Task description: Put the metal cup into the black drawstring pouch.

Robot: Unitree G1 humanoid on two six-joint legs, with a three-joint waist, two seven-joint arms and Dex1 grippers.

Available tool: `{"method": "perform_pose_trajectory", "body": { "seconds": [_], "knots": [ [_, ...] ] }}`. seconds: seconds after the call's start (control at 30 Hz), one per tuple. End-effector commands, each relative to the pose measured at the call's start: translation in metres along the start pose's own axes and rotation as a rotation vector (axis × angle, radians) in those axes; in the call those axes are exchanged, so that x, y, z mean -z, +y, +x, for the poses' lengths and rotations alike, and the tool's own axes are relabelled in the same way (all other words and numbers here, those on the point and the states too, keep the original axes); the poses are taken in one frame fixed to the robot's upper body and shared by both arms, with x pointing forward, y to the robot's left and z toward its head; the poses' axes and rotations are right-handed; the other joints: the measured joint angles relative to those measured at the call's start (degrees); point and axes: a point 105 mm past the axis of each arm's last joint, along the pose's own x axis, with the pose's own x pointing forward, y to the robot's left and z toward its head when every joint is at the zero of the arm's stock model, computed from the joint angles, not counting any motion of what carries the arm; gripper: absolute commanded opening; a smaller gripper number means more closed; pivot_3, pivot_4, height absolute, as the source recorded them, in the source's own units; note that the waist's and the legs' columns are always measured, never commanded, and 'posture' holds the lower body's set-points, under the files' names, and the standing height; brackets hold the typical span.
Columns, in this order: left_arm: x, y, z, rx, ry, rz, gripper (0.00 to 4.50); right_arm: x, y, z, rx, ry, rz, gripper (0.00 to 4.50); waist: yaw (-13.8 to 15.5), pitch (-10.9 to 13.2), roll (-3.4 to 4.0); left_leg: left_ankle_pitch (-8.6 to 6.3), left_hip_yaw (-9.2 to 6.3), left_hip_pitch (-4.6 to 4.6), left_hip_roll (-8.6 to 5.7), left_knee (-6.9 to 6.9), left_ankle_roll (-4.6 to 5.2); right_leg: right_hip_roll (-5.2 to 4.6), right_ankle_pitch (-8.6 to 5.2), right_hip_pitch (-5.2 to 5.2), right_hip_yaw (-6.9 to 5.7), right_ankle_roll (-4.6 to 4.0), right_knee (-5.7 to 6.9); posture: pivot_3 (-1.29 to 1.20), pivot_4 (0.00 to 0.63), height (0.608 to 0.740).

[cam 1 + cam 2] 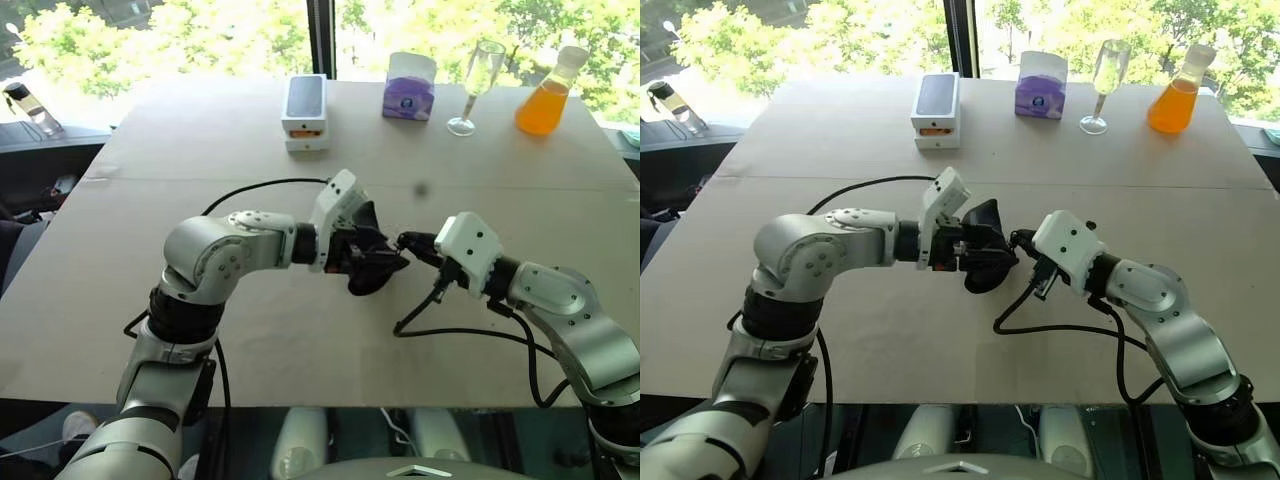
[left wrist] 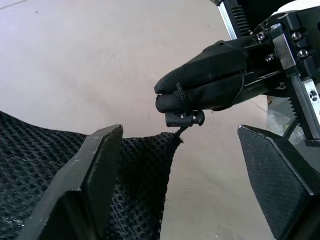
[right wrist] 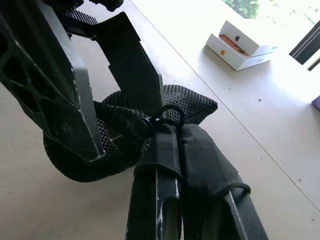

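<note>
Left eye view: your left gripper (image 1: 375,255) met the black drawstring pouch (image 1: 372,270) above mid-table, and your right gripper (image 1: 405,240) reached in from the other side, touching the pouch's mouth. A white box (image 1: 305,112), a purple tissue box (image 1: 409,87), a stemmed glass (image 1: 476,86) and a flask of orange liquid (image 1: 546,98) stood along the far edge.

Left wrist view: your left fingers (image 2: 87,185) stood wide apart — one lay on the mesh, the other was clear of it. Opposite, the right fingertips were pinched together on the cord (image 2: 180,131) by its toggle.

Right wrist view: your right fingers (image 3: 200,155) were closed tight — the cord's loop (image 3: 167,114) sat at their tips, the pouch hanging just beyond. I couldn't make out the metal cup.
</note>
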Motion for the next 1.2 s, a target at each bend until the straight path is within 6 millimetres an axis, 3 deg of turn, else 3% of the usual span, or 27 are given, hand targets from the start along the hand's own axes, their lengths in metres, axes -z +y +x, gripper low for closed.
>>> {"method": "perform_pose_trajectory", "body": {
  "seconds": [0.03,0.23,0.33,0.77,1.2],
  "knots": [
    [-0.012,-0.003,0.0,0.008,-0.046,0.065,3.68,-0.013,0.002,-0.002,0.004,-0.041,-0.038,0.0,0.0,0.0,0.0,0.0,0.0,0.0,0.0,0.0,0.0,0.0,0.0,0.0,0.0,0.0,0.0,0.0,0.15,0.737],
    [-0.012,-0.005,0.005,0.019,-0.063,0.067,3.68,-0.013,0.003,-0.001,0.002,-0.042,-0.038,0.0,0.0,0.0,0.0,0.0,-0.01,-0.01,0.0,0.0,0.0,0.0,0.0,0.0,0.0,0.0,-0.01,0.0,0.15,0.737],
    [-0.012,-0.006,0.006,0.029,-0.058,0.064,2.41,-0.013,0.003,-0.001,0.004,-0.042,-0.038,0.0,0.0,0.0,0.0,0.0,-0.01,0.0,0.0,0.0,0.0,0.0,0.0,0.0,0.0,0.0,0.0,0.0,0.15,0.737],
    [0.003,-0.002,0.006,0.009,-0.003,0.025,2.41,-0.011,0.003,-0.003,0.016,-0.038,-0.031,0.0,0.0,0.0,0.0,0.0,-0.01,0.0,0.0,0.0,0.0,0.0,0.0,0.0,0.0,0.0,0.0,0.0,0.15,0.737],
    [-0.003,-0.005,0.007,0.024,-0.025,0.017,2.41,-0.011,0.004,-0.003,0.005,-0.032,-0.034,0.0,0.0,0.0,0.0,0.0,-0.01,0.0,0.0,0.0,0.0,0.0,0.0,0.0,-0.01,0.0,0.0,0.0,0.15,0.737]
  ]
}}
